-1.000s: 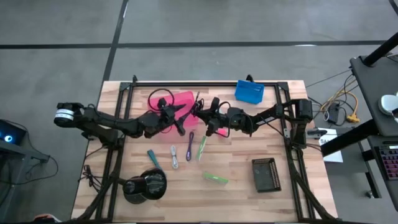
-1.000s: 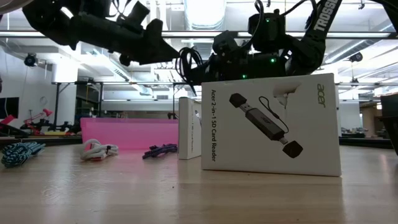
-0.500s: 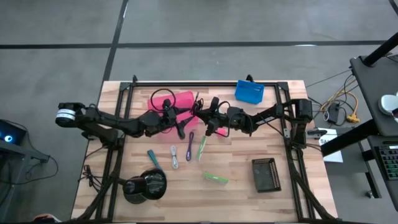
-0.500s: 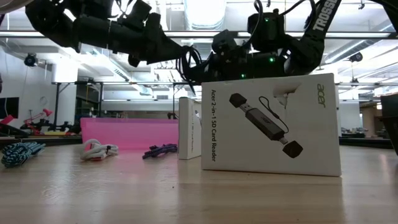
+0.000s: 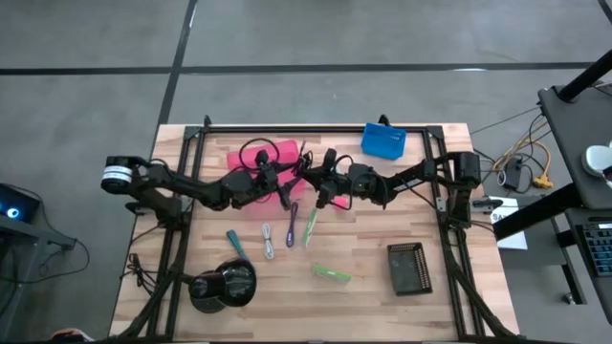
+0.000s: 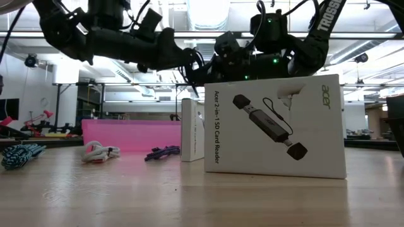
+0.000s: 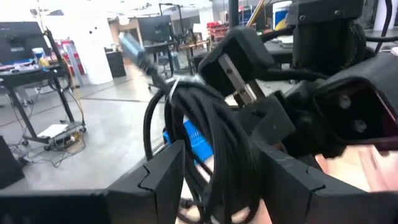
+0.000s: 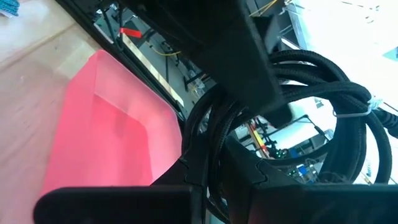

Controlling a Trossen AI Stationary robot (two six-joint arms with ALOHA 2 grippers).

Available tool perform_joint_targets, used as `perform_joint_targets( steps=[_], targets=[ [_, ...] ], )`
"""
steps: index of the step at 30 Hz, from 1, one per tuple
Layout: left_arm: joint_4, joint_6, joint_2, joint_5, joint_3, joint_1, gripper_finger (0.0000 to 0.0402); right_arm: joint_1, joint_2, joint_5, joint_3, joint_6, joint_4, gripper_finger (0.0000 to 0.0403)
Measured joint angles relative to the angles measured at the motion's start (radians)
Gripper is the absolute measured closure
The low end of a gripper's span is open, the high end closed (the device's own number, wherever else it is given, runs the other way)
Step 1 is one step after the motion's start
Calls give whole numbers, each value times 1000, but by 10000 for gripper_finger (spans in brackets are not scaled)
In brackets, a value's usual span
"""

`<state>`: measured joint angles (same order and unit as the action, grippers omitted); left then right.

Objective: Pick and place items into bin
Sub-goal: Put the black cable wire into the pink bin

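Observation:
The black coiled cable (image 7: 214,143) hangs in the air between my two grippers, just right of the pink bin (image 5: 256,158) in the high view. My left gripper (image 5: 279,189) reaches in from the table's left and is part open around the cable. My right gripper (image 5: 312,182) comes from the right and is shut on the same bundle (image 8: 214,146). The purple cord (image 5: 291,225), grey cord (image 5: 269,241), green pen (image 5: 310,227), teal item (image 5: 235,244) and green packet (image 5: 331,274) lie flat on the table, nearer than the grippers. My left gripper has the cable's bundled coils (image 7: 217,168) between its two fingers (image 7: 165,177), coming level from the table's left. The bundle is lifted clear of the table. My right gripper pinches the same bundle (image 8: 217,158) between its fingers (image 8: 267,180), level from the table's right, close beside the left gripper's fingers. A cable loop with a white tie (image 8: 357,102) sticks out beyond them.
A blue bin (image 5: 383,140) stands at the far edge. A black perforated box (image 5: 408,268) and the big black round object (image 5: 223,285) sit near the front. In the low view a white Acer box (image 6: 274,126) blocks much of the table.
My left arm has moved toward the table's right, bringing its gripper up to the cable held by my right gripper; the cable now sits between its fingers. My right gripper has stayed where it was.

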<state>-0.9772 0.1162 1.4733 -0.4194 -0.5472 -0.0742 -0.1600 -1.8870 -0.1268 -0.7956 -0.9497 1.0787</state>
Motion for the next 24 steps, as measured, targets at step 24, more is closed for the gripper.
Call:
perform_joint_targets(
  steps=[24],
  targets=[
    [25, 5, 29, -1, -41, -1, 268, 0, 0, -4, 1, -4, -28, 383]
  ],
)
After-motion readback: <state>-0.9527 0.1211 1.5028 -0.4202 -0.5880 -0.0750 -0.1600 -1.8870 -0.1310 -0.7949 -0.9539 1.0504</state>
